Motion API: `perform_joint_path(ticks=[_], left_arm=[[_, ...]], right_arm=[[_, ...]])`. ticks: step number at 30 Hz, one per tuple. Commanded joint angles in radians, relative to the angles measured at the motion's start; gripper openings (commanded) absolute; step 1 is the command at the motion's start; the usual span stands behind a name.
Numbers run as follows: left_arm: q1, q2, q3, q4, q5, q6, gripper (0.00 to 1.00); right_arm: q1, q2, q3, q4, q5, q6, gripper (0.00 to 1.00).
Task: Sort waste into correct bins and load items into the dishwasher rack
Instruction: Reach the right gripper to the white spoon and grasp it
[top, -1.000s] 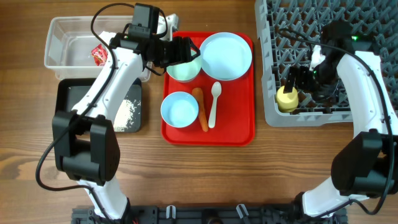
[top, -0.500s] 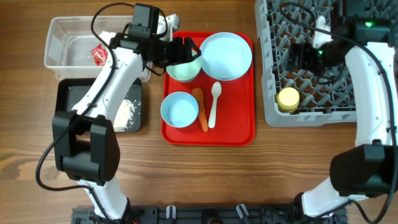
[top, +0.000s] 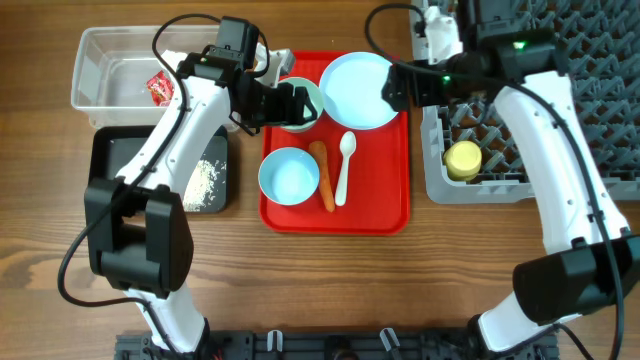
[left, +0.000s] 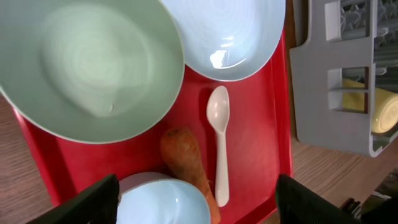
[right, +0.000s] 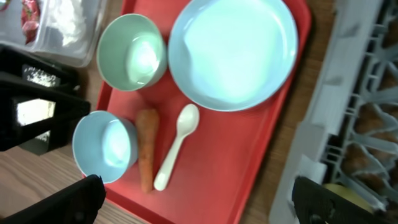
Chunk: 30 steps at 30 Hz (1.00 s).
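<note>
On the flat red tray (top: 385, 205) lie a light blue plate (top: 352, 95), a pale green bowl (top: 300, 118), a blue bowl (top: 290, 178), an orange carrot (top: 323, 176) and a white spoon (top: 344, 170). My left gripper (top: 292, 103) hovers open and empty over the green bowl (left: 87, 62); in its wrist view (left: 196, 208) the carrot (left: 185, 155) and spoon (left: 219, 143) show. My right gripper (top: 397, 90) hovers open and empty at the plate's right edge (right: 233, 50). The yellow cup (top: 462, 158) lies in the grey rack (top: 440, 185). The brown lump is out of view.
The clear tub (top: 95, 60) at far left holds a red wrapper (top: 159, 90). The black tray (top: 115, 165) below it holds white rice (top: 205, 183). In the right wrist view (right: 202, 208) the rack (right: 367, 112) is at the right.
My right gripper has left the yellow cup lying in the rack and swung left to above the plate. My left gripper has shifted slightly over the green bowl.
</note>
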Motion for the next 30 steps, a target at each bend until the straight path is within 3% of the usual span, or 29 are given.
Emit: perform_joint_path(ticks=[1,7,13,22,30], left_arm=[[0.039,-0.03,0.006,0.0,0.015,0.039,0.8],[0.042,-0.034,0.006,-0.003,0.032,0.039,0.79],[0.067,-0.034,0.006,0.011,0.027,0.032,0.78],[0.175,-0.034,0.006,0.07,-0.075,-0.255,0.8],[0.248,-0.034,0.006,0.122,-0.1,-0.314,0.88]], right_arm=[[0.051,0.077,-0.025,0.034,-0.021,-0.01,1.0],[0.1,0.159,-0.025,0.097,-0.021,-0.007,0.99],[0.143,0.283,-0.025,0.079,-0.021,-0.011,0.93],[0.209,0.387,-0.036,0.077,0.021,-0.006,0.84],[0.214,0.403,-0.105,0.1,0.083,0.034,0.8]])
